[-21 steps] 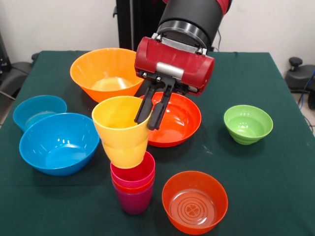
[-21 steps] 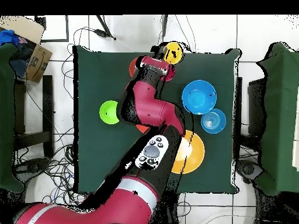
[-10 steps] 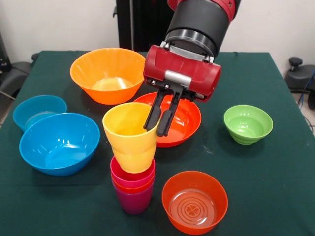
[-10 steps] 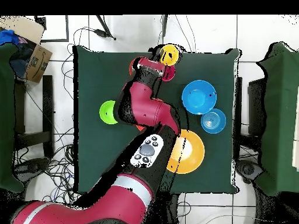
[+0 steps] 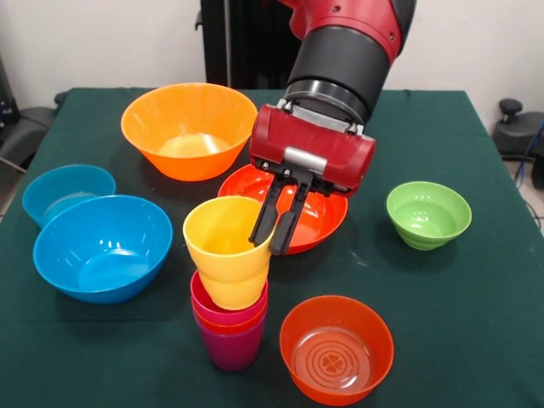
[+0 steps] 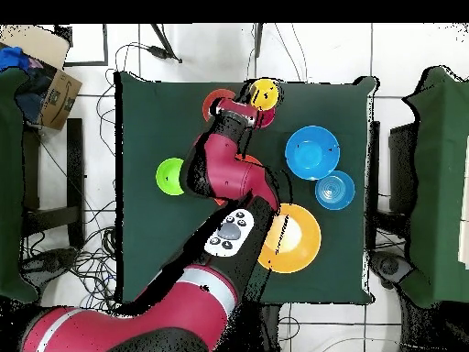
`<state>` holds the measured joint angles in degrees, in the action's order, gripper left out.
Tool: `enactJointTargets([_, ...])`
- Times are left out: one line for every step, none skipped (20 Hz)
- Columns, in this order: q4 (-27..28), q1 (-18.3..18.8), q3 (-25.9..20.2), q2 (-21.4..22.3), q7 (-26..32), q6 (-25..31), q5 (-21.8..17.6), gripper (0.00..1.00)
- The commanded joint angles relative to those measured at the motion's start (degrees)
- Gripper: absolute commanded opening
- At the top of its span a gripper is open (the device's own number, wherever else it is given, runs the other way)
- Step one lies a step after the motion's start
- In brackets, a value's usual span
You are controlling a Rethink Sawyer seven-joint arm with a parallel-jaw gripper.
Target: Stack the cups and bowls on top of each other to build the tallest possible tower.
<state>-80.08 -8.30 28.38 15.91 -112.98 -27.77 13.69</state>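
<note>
The red gripper [image 5: 274, 236] pinches the rim of the yellow cup [image 5: 228, 262], one finger inside the wall and one outside, as the cup sits tilted in the mouth of the crimson cup [image 5: 223, 308] atop the tower [image 5: 229, 333] near the table's front edge. Seating it well looks to call for righting the cup so its base drops square into the stack, then parting the fingers only once it rests level; a release at this lean could tip the column toward the small translucent orange bowl [image 5: 337, 348]. The shallow red-orange bowl [image 5: 321, 214] lies just behind, the large blue bowl [image 5: 102, 246] to one side.
</note>
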Motion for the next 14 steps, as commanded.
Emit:
enactJointTargets([-0.45,-1.07,-3.46,-1.97,-6.7,-0.04,1.57,0.0])
enactJointTargets([-0.46,-1.05,-3.44,-2.13,-6.79,-0.16,1.6,0.0])
enactJointTargets([-0.39,-1.19,-3.31,-2.26,-6.72,-0.06,1.8,0.0])
enactJointTargets([-0.38,-1.19,-3.32,-2.42,-6.76,-0.09,1.78,0.0])
enactJointTargets([-0.32,-1.31,-3.25,-2.52,-6.75,-0.02,2.0,0.0])
enactJointTargets([-0.28,-1.34,-3.23,-2.75,-6.74,-0.02,2.12,0.0])
enactJointTargets([-0.21,-1.46,-3.2,-2.89,-6.73,0.03,2.35,0.0])
enactJointTargets([-0.08,-1.45,-3.24,-3.11,-6.74,-0.02,2.42,0.0])
enactJointTargets([0.08,-1.61,-3.15,-3.28,-6.65,0.08,2.67,0.0])
enactJointTargets([0.11,-1.61,-3.21,-3.32,-6.68,0.19,2.62,0.0])
enactJointTargets([0.23,-1.82,-3.12,-3.49,-6.59,0.33,2.96,0.0])
enactJointTargets([0.28,-1.86,-3.17,-3.85,-6.66,0.08,3.11,0.0])
enactJointTargets([0.4,-2.05,-3.15,-4.02,-6.6,0.17,3.43,0.0])
enactJointTargets([0.42,-2.03,-3.22,-4.24,-6.66,-0.04,3.49,0.0])
